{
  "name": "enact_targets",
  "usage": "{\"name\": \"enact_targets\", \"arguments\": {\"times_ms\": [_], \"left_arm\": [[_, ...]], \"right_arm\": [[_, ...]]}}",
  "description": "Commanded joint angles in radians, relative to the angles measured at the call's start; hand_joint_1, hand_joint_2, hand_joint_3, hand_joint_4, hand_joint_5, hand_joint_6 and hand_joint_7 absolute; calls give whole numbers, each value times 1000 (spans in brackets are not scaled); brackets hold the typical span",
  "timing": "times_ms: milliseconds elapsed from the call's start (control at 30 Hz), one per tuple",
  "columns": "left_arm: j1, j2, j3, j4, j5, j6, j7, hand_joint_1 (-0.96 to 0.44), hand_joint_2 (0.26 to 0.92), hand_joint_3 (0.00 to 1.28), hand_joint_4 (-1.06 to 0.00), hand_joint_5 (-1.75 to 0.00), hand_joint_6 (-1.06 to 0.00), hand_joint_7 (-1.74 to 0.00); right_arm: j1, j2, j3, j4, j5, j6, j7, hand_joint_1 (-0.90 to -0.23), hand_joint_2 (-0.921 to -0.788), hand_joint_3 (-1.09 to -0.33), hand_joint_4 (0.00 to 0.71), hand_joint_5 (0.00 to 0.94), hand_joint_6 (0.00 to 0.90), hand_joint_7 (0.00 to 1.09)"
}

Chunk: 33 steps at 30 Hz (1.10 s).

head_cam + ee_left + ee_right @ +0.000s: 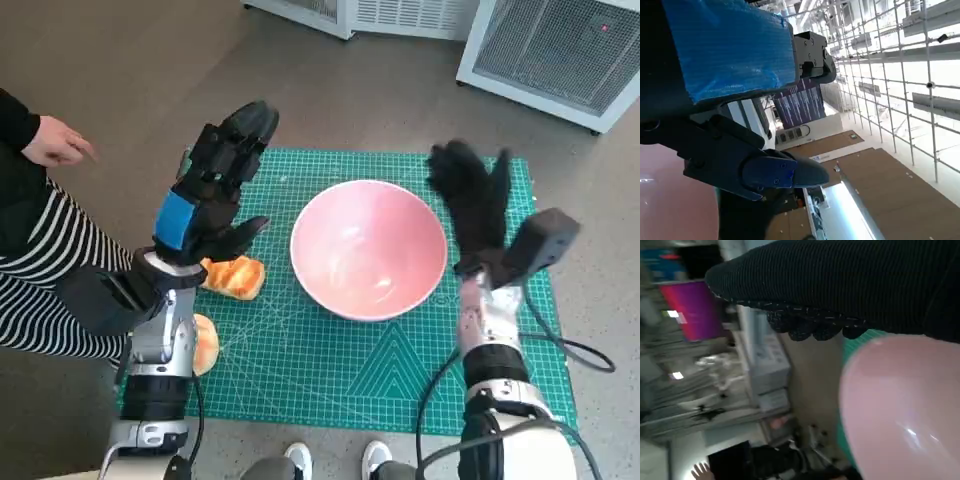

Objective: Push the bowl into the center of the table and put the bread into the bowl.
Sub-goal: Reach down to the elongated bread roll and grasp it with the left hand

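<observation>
Near the counter's middle, on the green mat [330, 380], sits the empty bowl [368, 248], so pushing looks finished. Bread [234, 276] lies beside it under the left hand [215, 185]; right hand [472, 200] also spread, holding nothing.

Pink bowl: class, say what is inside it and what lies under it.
Inside the pink bowl nothing shows, only glints of light; the bread lies outside it, beside the left forearm. Under it is the green mat; the patch beneath its base is covered.
</observation>
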Motion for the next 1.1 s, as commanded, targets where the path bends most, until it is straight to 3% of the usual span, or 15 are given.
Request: {"name": "enact_targets", "arguments": {"times_ms": [33,267,467,733,1100], "left_arm": [[0,-5,-5,-17,8,-1,14,-690,921,278,-69,-106,1,-504],[-28,-19,-22,-6,14,-5,21,-698,921,280,-73,-95,1,-512],[-55,-31,-39,-9,19,2,21,-710,921,280,-79,-88,1,-529],[-87,-35,-61,-25,2,20,3,-713,921,288,-88,-87,1,-542],[-113,-31,-57,-46,-37,61,-45,-686,921,299,-78,-92,1,-546]], "right_arm": [[73,-3,40,-152,-10,-47,40,-682,-921,-702,63,6,72,323],[179,-34,127,-456,-40,-46,71,-713,-921,-685,75,10,74,340],[240,-67,174,-646,-68,-15,73,-723,-921,-688,97,12,44,409],[280,-86,201,-764,-68,22,64,-745,-921,-695,129,12,4,531],[298,-85,220,-810,-56,44,69,-761,-921,-697,131,9,-1,542]]}}
